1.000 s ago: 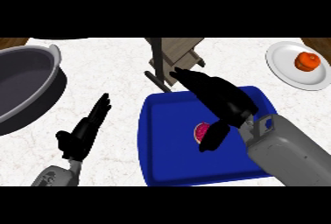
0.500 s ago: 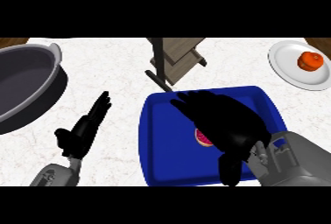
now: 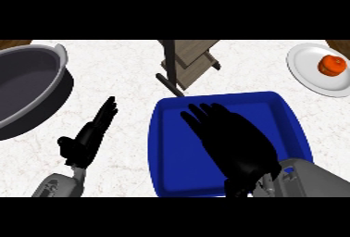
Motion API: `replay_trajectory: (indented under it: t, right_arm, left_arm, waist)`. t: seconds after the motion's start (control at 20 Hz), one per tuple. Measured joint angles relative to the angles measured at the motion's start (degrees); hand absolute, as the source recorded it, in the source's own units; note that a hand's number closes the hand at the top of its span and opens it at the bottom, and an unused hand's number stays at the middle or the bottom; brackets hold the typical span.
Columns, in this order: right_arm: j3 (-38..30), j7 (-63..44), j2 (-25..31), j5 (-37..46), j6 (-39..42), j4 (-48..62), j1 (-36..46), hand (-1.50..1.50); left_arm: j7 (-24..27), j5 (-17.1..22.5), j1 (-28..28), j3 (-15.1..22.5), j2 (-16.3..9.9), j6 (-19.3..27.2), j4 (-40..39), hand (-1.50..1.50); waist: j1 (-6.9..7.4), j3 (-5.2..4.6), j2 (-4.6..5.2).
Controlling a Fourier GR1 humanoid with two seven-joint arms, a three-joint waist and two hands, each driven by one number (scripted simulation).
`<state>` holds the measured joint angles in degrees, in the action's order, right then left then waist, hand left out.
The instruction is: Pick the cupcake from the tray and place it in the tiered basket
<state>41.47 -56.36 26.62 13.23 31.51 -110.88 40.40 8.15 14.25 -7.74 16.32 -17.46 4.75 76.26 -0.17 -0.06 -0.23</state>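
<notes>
Head view, looking steeply down on the white speckled tabletop (image 3: 130,69).

Blue tray (image 3: 171,162) sits at lower centre. The right robot hand (image 3: 229,139) lies spread over the tray's middle, palm down, fingers pointing toward 11 o'clock; whether they are apart or curled onto anything beneath cannot be told from above. The cupcake is not visible: the right robot hand covers the part of the tray under it, so the cupcake's place cannot be told.

Left robot hand (image 3: 89,136) is over bare tabletop at 9 o'clock of the tray, well apart from it, fingers straight and together, pointing toward 1 o'clock, holding nothing.

Tiered basket (image 3: 188,62), brown with a dark post, stands at 12 o'clock of the tray, just beside its far rim.

Grey pot (image 3: 31,88) at the left edge. White plate (image 3: 308,74) at 2 o'clock, carrying 1 orange item (image 3: 332,64).
</notes>
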Motion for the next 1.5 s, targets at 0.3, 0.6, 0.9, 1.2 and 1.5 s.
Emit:
replay_trajectory:
  t: [0.3, 0.6, 0.9, 1.2, 1.5]
  right_arm:
    - [1.37, 0.61, -0.82, 5.28, 0.56, 4.87, -2.82, -1.50]
    - [0.40, 3.82, -4.68, 11.69, 1.34, 9.06, -7.06, -1.50]
    - [-0.67, 7.26, -5.55, 19.19, 0.58, 12.29, -12.03, -1.50]
    - [-4.40, 11.02, -7.11, 23.86, 2.03, 14.75, -15.01, -1.50]
    - [-7.03, 16.81, -8.41, 28.15, 2.24, 18.28, -17.29, -1.50]
  left_arm:
    - [-0.40, -0.45, -1.04, -0.73, 0.98, -0.72, -0.84, 0.00]
    - [-0.77, -1.90, -0.63, -1.74, 2.26, -1.48, -0.25, 0.00]
    - [-0.56, -3.22, -0.42, -2.89, 3.13, -2.97, -1.24, 0.00]
    - [-2.60, -4.25, 1.11, -4.69, 3.34, -4.28, 2.38, 0.00]
    - [-1.97, -5.79, 0.92, -6.57, 4.41, -5.69, 1.57, 0.00]
  waist:
    - [0.11, 0.02, 0.15]
    - [0.25, 0.05, 0.21]
    - [0.22, 0.05, 0.22]
    - [0.31, 0.05, 0.20]
    - [0.29, 0.06, 0.23]
